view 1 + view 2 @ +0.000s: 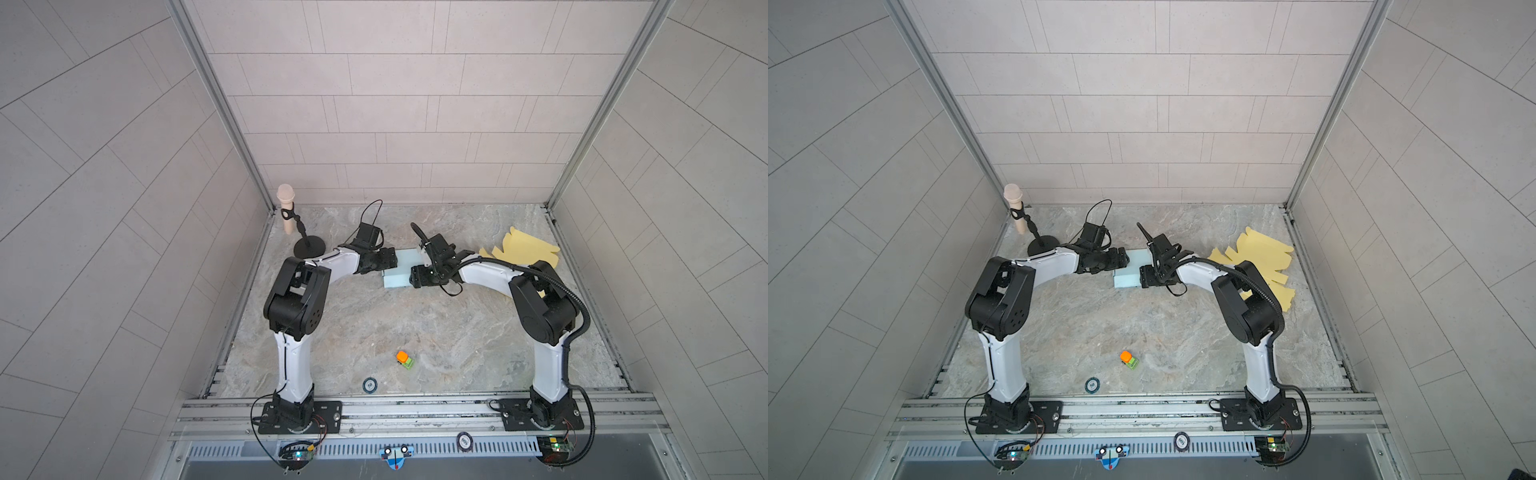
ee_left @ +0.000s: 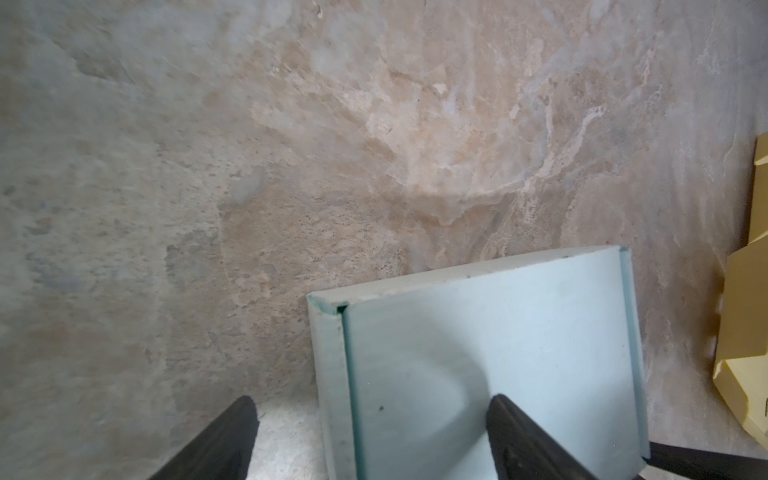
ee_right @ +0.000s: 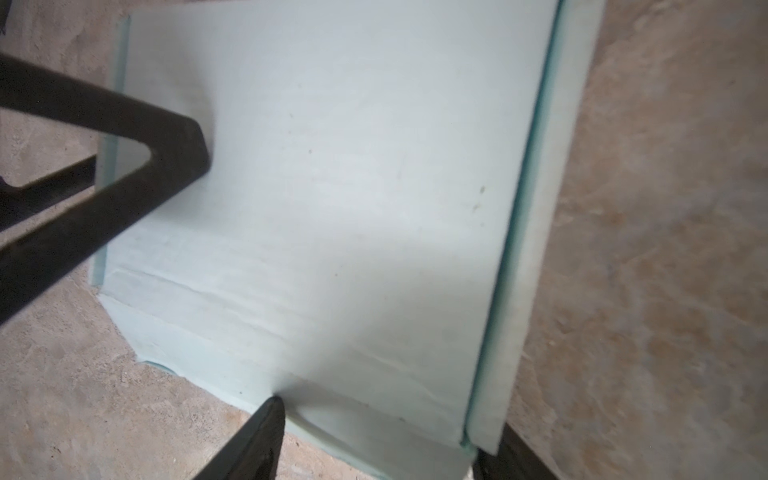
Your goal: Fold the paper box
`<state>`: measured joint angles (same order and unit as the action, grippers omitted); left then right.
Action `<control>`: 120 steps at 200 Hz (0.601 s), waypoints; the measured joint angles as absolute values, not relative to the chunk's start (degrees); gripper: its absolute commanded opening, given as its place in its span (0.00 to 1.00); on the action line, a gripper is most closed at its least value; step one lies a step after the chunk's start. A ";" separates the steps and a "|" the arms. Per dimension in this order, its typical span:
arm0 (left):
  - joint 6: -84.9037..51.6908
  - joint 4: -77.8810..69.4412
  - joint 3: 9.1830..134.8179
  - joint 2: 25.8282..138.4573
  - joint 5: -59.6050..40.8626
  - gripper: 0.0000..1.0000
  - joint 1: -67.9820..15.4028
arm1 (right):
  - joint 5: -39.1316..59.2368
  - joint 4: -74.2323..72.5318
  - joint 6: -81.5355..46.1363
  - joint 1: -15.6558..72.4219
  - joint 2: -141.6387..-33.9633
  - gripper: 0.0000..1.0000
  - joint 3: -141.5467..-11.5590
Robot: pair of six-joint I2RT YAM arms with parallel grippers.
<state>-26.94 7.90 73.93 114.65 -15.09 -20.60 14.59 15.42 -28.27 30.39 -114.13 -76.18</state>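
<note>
The paper box point(image 1: 399, 276) sits closed toward the back of the counter point(image 1: 436, 328), between both arms. Only the wrist views show the fingers. The left pincer point(image 2: 372, 411) is spread wide, straddling the box's side edge. The right pincer point(image 3: 382, 428) is also apart, one tip denting the lid, gripping nothing. Yellow sheets point(image 1: 528, 249) crowd the right edge, and there is open room in front around a toy truck point(image 1: 404, 360).

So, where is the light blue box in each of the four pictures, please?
Top view: blue box in the middle, toward the back.
Top view: same place.
Left wrist: the box, one of the jaws over it.
Right wrist: the box fills most of the picture.
Shared landmark: yellow sheets, right of the box in both top views, seen in left wrist, not right wrist.
</note>
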 measured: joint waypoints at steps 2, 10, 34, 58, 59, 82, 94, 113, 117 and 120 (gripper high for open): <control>-26.94 7.81 73.93 114.67 -15.09 0.89 -20.60 | 14.59 15.42 -28.32 30.37 -114.15 0.71 -76.18; -26.94 7.62 73.93 114.76 -15.09 0.89 -20.60 | 14.59 15.42 -28.49 30.35 -114.24 0.71 -76.18; -26.96 7.03 73.60 114.76 -14.96 0.89 -20.64 | 14.22 16.16 -28.84 30.33 -115.09 0.71 -77.10; -27.05 5.21 72.75 114.76 -14.70 0.89 -20.69 | 12.69 16.75 -29.41 30.04 -116.33 0.71 -78.54; -27.07 5.15 72.73 114.76 -14.70 0.89 -20.69 | 12.58 16.78 -29.43 30.00 -116.38 0.71 -78.61; -27.14 3.64 71.96 114.69 -14.46 0.89 -21.04 | 10.96 16.82 -30.22 29.87 -116.49 0.71 -78.81; -27.20 3.01 71.33 114.43 -14.44 0.89 -21.30 | 10.26 16.88 -30.30 29.89 -116.46 0.71 -78.67; -27.29 2.55 70.00 113.45 -14.48 0.89 -21.78 | 9.67 16.71 -30.37 29.85 -116.18 0.71 -78.13; -27.29 2.52 69.73 113.30 -14.48 0.89 -21.87 | 9.61 16.64 -30.39 29.82 -116.09 0.71 -77.97; -27.40 2.57 69.43 112.99 -14.52 0.89 -21.98 | 9.54 16.58 -30.44 29.78 -115.98 0.71 -77.89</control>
<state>-27.40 2.57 69.43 112.99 -14.52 -21.98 9.54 16.58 -30.44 29.78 -115.98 -77.89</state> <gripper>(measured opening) 0.888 0.708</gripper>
